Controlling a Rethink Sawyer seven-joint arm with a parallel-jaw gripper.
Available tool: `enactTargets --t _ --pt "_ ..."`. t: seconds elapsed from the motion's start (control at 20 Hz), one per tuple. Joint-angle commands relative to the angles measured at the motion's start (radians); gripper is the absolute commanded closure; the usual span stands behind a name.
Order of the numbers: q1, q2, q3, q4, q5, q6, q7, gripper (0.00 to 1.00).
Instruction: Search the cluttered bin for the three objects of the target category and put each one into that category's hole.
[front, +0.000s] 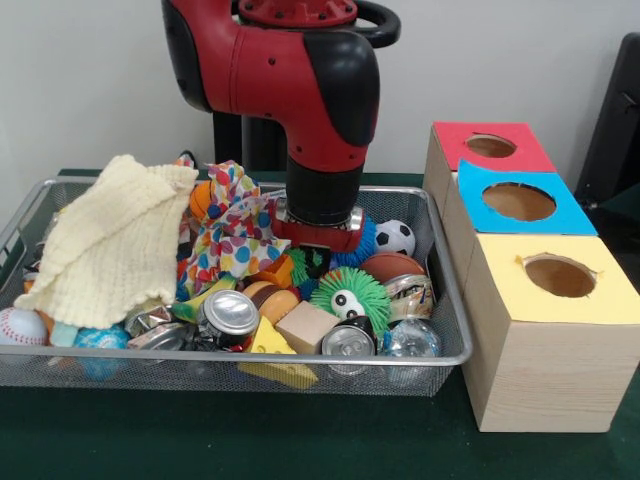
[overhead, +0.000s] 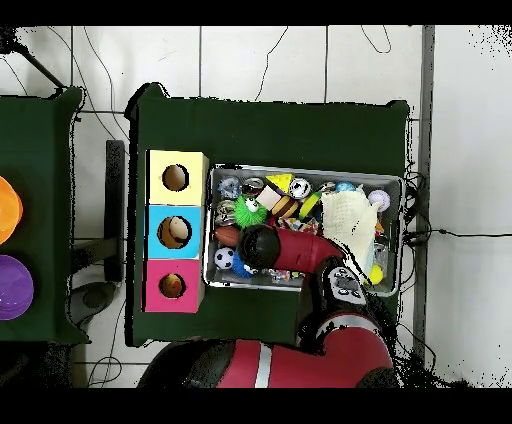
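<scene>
I saw the wire bin (front: 452, 300) crammed with clutter, and I took it as my landmark throughout. The arm (front: 300, 80) came straight down into the bin's middle, its wrist buried among the toys, so I could not tell whether the gripper was released or clenched. Toward the bin's front rail were two shiny cans (front: 229, 314), round ends showing to the front camera, the left one standing nearly upright. A green spiky ball with eyes (front: 350, 295) sat just behind the right can; a small soccer ball (front: 395, 237) lay at the bin's back. A cream cloth (front: 110, 240) draped over one end. Both views showed the three boxes (overhead: 177, 232) in a row beside the bin, yellow, blue and red, each with a round hole.
</scene>
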Motion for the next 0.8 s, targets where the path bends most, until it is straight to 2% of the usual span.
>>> enactTargets --t 0.05,0.5,0.8 --pt "0.031 0.098 0.011 -0.044 0.087 -0.078 0.264 1.0" --pt "-0.018 0.206 0.029 -0.132 0.109 -0.202 0.208 1.0" --pt "-0.152 0.23 0.118 -0.14 0.05 -0.167 0.088 1.0"
